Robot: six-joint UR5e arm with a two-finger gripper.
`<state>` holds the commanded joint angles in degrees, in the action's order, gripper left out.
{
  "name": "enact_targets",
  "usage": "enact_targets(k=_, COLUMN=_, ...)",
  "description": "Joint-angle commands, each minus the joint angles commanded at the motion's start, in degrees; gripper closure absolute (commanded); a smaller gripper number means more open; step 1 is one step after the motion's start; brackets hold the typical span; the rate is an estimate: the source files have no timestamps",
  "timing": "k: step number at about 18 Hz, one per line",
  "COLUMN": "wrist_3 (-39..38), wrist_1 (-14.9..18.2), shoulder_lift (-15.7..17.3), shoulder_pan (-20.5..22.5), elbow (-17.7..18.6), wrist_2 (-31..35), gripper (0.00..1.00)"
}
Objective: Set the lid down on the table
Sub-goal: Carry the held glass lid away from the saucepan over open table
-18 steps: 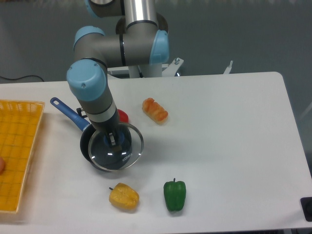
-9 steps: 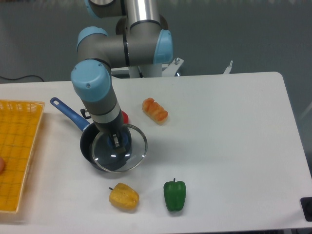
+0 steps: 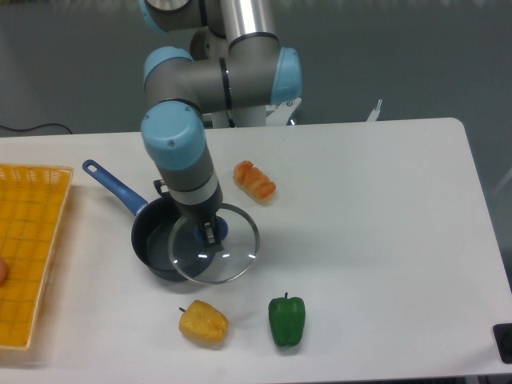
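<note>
While jaws (image 3: 210, 233) clamp its knob, lid (image 3: 228, 260) overhangs saucepan (image 3: 156, 240).

Dark saucepan (image 3: 156, 244) with blue handle, yellow tray (image 3: 28, 248) far left, croissant (image 3: 254, 181) — yellow pepper (image 3: 203, 322) and green pepper (image 3: 286, 319) in front.

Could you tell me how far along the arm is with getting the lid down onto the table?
Done: the lid is off the saucepan, whose dark inside shows on the left. In hand: the claw grips the lid's blue knob, and the lid hangs partly over the pan's right rim and partly over the white table. Left: carry it clear of the pan, lower it onto a bare patch, release. Whether it touches anything yet is unclear.
</note>
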<state>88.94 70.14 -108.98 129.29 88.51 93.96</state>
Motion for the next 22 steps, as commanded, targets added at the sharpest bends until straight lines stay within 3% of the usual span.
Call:
enact_targets(k=13, wrist_3=12.40, wrist_1=-0.26, shoulder_lift=-1.93, shoulder_pan=7.38, elbow=0.53, wrist_2=3.51, gripper=0.44)
enact_targets(k=19, wrist_3=15.03, wrist_1=-2.98, shoulder_lift=-3.25, shoulder_pan=8.61, elbow=1.67, wrist_2=5.62, gripper=0.44)
enact_targets(k=22, wrist_3=15.83, wrist_1=-5.88, shoulder_lift=-4.57, shoulder_pan=9.14, elbow=2.63, wrist_2=5.71, gripper=0.44)
